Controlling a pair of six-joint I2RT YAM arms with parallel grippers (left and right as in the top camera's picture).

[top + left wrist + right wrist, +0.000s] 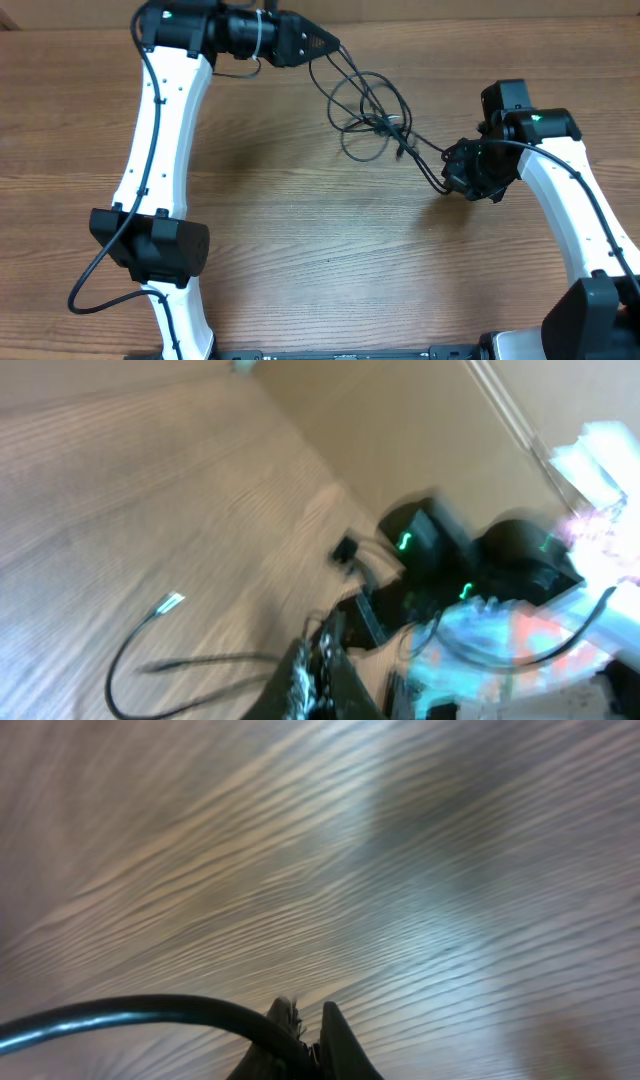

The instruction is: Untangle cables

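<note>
The cables [365, 110] are thin black cords looped in a tangle at the back middle of the table, stretched between my two grippers. My left gripper [330, 45] is shut on cable strands at the tangle's upper left. In the left wrist view its jaws [318, 660] pinch a cord, and a loop with a silver-tipped plug [170, 601] hangs above the wood. My right gripper [450, 172] is shut on cable strands at the tangle's lower right. In the right wrist view its jaws [305, 1035] grip a black cable [130, 1013] that runs off to the left.
The wooden table [320, 260] stretches in front of the tangle. The left arm's white link [165, 120] runs down the left side and the right arm [560, 190] down the right. A wall edge lies close behind the left gripper.
</note>
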